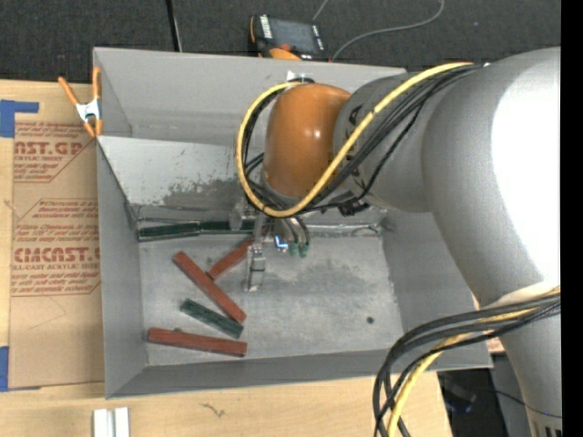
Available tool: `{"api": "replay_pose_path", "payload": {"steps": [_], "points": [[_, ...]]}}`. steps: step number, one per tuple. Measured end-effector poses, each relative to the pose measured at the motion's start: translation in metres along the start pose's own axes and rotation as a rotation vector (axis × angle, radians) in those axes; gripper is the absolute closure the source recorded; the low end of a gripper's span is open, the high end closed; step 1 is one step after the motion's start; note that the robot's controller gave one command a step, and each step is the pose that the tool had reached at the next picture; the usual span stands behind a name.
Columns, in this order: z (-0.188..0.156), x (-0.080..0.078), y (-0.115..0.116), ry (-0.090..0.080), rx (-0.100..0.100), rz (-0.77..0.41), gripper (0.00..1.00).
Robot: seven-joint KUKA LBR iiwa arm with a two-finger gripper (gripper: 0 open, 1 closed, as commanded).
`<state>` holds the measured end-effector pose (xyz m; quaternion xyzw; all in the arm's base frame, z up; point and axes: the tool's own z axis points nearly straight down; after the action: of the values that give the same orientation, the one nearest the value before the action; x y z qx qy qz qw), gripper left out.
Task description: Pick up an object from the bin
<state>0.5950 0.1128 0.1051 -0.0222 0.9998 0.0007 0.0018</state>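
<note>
My gripper (255,275) hangs low over the bin floor left of the middle, under the arm's orange cover. Just to its left lies a short reddish-brown stick (228,261), slanted, with its upper end close to the gripper; whether they touch I cannot tell. Below that stick a longer reddish-brown stick (209,286) runs diagonally toward the front. A short dark green stick (211,318) lies in front of it.
A long dark green stick (182,229) lies along the back wall at the left. Another reddish-brown stick (197,341) rests near the front wall. The arm and its cables cover the bin's right side.
</note>
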Motion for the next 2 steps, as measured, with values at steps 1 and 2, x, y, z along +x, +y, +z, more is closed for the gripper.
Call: {"api": "replay_pose_path", "payload": {"steps": [1,2], "points": [[0.0351,0.0016,0.0079,-0.003,0.000,-0.056,0.00],[0.0343,0.0006,0.0080,-0.001,0.001,-0.056,0.00]]}}
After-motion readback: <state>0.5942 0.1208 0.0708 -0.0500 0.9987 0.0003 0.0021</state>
